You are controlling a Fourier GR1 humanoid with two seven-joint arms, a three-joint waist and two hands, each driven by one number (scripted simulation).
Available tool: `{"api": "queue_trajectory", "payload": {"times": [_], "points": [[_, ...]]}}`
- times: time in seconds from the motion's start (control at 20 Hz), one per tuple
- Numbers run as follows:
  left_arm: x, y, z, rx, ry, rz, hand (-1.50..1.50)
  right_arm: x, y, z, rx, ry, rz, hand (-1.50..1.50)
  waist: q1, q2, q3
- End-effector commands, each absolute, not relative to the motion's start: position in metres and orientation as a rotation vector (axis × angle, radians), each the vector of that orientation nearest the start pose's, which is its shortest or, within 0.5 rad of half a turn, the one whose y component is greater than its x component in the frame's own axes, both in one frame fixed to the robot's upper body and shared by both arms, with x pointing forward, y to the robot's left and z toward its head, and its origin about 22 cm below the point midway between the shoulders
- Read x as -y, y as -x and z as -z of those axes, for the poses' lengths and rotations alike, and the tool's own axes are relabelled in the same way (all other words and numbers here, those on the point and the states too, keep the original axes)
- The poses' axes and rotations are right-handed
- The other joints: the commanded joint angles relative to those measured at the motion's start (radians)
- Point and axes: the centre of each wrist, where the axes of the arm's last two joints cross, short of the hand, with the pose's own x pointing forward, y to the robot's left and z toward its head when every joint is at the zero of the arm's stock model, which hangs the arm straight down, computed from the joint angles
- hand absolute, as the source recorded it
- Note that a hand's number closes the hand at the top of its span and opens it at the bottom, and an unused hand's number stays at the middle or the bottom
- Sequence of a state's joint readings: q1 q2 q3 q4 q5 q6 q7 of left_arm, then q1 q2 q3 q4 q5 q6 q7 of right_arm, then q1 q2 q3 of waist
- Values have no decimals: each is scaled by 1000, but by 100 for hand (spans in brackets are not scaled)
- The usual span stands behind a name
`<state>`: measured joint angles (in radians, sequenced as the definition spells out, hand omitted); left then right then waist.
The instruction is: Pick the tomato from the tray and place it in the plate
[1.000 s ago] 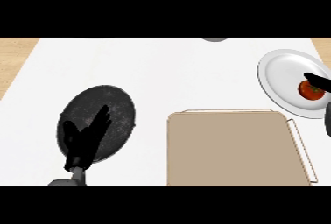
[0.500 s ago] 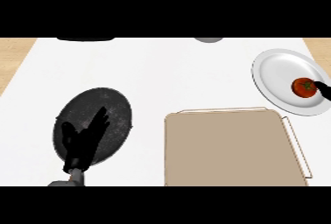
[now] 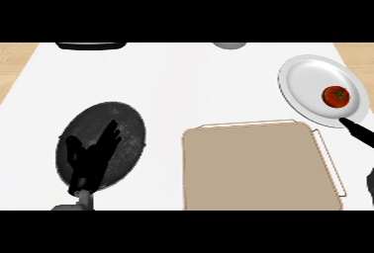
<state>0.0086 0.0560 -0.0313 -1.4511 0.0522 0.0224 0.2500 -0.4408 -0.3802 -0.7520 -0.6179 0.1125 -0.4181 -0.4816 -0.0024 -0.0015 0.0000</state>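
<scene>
One tomato [image 3: 336, 96] sits in the plate [image 3: 306, 74], just up-left of the nearer right robot hand [image 3: 358, 129], fingers straight, holding nothing.

One tomato [image 3: 336, 96], on far-right plate. One white plate [image 3: 306, 79]. One tan tray [image 3: 259, 168], near centre-right. One dark round pan [image 3: 128, 123], near left. Two hands: left [image 3: 91, 158] over pan, right [image 3: 358, 129] at right edge. Two partly cut-off objects at far edge: dark one [image 3: 89, 46], grey one [image 3: 231, 45].
</scene>
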Motion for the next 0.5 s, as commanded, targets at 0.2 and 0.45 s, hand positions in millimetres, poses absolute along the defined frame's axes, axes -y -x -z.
{"api": "queue_trajectory", "payload": {"times": [0.2,0.45], "points": [[-247,-223,30,1187,-19,0,0,401,-239,65,1382,1009,397,-150,-4,-2,-1],[-232,-235,28,1175,-5,1,0,396,-222,40,1377,1008,390,-150,-1,0,0]]}}
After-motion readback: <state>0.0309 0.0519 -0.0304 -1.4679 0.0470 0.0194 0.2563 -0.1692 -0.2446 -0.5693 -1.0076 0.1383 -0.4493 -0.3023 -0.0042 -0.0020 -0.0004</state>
